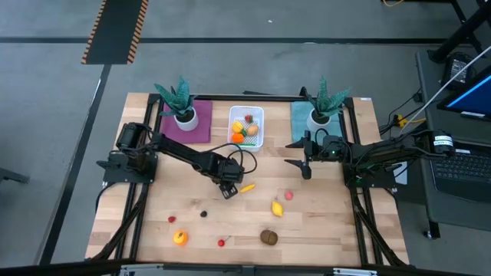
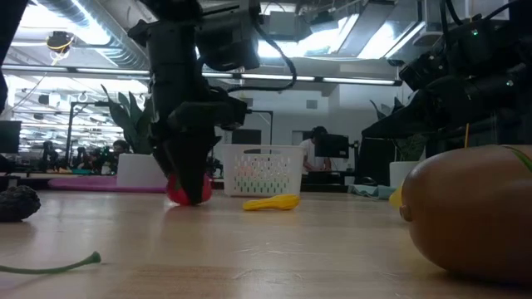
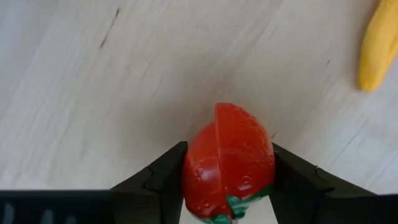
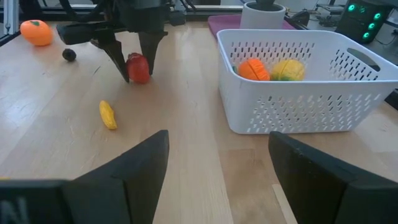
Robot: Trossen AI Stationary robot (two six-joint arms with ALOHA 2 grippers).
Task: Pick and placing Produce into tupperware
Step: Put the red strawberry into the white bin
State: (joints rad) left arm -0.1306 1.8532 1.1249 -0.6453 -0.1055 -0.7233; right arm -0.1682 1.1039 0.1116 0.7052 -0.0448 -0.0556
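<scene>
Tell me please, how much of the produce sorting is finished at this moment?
Partly done. A few pieces, orange and yellow among them, already lie in the tupperware. In hand: the left hand is shut on a strawberry low over the table. Left: banana, lemon, orange, kiwi and some small pieces. The right hand waits open beside the tupperware.

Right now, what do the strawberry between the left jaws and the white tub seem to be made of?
The strawberry, gripped in the left gripper, looks like hard moulded plastic: glossy red, with a straight seam down it and pressed-in pips.
The white tub also looks like plastic, with a matte finish: thin walls pierced with rows of fine slots, rounded corners. I judge both by look alone.
</scene>
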